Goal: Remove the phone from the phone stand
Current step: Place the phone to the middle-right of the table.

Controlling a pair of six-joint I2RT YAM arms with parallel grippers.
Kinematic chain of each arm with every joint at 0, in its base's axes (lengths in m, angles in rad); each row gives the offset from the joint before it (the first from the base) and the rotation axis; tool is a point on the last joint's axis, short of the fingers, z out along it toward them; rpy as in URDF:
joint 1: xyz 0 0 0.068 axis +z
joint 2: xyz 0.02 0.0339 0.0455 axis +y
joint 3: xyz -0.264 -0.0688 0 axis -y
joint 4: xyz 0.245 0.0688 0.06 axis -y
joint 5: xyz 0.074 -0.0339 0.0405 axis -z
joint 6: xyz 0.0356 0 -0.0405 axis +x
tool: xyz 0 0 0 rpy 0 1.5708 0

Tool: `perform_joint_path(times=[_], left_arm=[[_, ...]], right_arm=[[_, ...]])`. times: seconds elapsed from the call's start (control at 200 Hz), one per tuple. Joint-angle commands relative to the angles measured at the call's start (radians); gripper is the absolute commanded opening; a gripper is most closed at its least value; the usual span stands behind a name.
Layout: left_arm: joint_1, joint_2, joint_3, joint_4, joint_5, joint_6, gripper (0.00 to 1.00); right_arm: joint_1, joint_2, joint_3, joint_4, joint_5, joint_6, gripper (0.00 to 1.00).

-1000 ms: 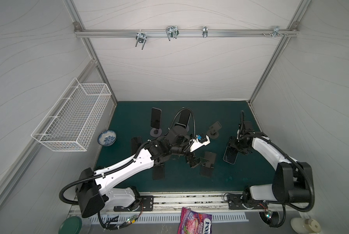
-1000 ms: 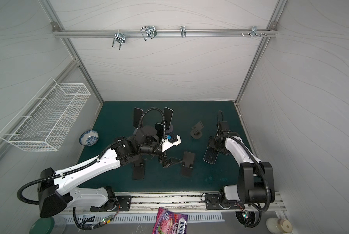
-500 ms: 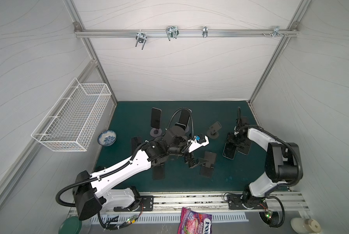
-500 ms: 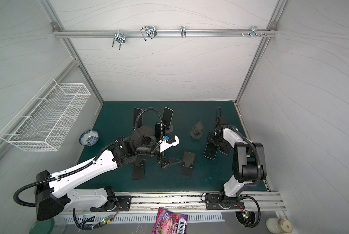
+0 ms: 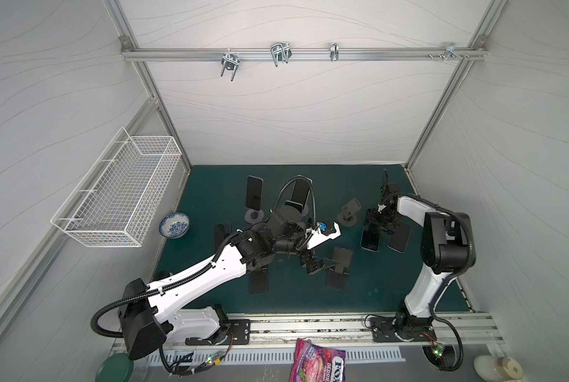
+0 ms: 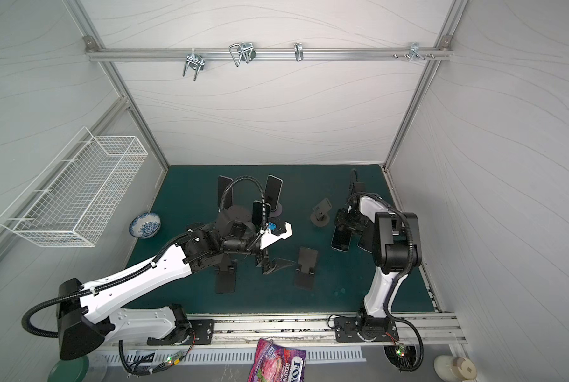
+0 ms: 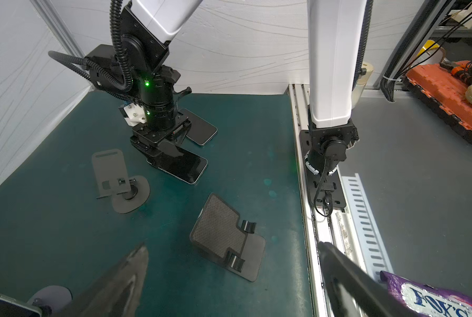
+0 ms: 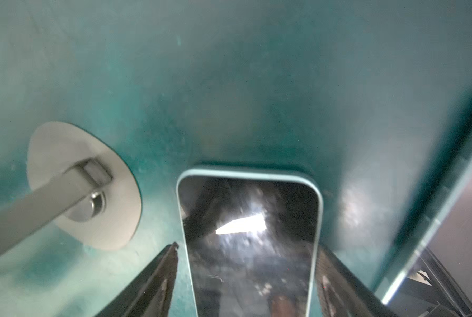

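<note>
**Right side of the mat: phone's down flat, but the jaws aren't clear of it**

Between the fingers (image 8: 158,274) of the right gripper (image 8: 247,245) lies the phone (image 8: 248,219), flat and screen-up on the green mat (image 8: 229,82). The fingers are spread to either side of it rather than pinching. A thin strip of mat shows between one finger and the phone's edge. The other finger is right up against the opposite edge, and I can't tell if it's actually touching.

The empty stand (image 8: 84,186) with the round base sits just beside that, so this one looks to be off its stand already. A second phone (image 7: 200,127) lies flat close by on the other side.

Over in the middle, the left gripper (image 7: 232,245) hangs wide open above a ribbed stand (image 7: 221,233), holding nothing.

What I'd worry about:
- If that close finger is rubbing the edge when the arm lifts, it could drag or tip the phone into its neighbour.
- A sideways exit could clip the empty stand.
- At least one upright phone (image 5: 254,195) stands at the back, close to the left arm's cable loop, and a swing there could knock it over.
</note>
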Motion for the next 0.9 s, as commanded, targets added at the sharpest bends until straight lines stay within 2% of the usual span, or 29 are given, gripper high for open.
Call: perform_joint_path(times=[0.0,0.325,0.545,0.655,0.895], left_arm=[[-0.005,-0.003,0.020,-0.005,0.017,0.028,0.98],[-0.005,0.002,0.016,-0.002,0.018,0.031,0.98],[-0.005,0.001,0.014,-0.002,0.008,0.035,0.98],[-0.005,-0.001,0.016,-0.008,0.009,0.034,0.98],[-0.005,0.009,0.019,-0.010,0.012,0.035,0.98]], right_arm=[[-0.006,0.033,0.034,-0.047,-0.030,-0.012,0.80],[-0.007,0.022,0.043,-0.046,-0.048,-0.001,0.81],[-0.022,-0.057,0.053,-0.076,-0.013,0.001,0.86],[-0.069,-0.133,0.033,-0.059,-0.079,0.003,0.83],[-0.122,-0.314,0.004,0.056,-0.337,-0.057,0.74]])
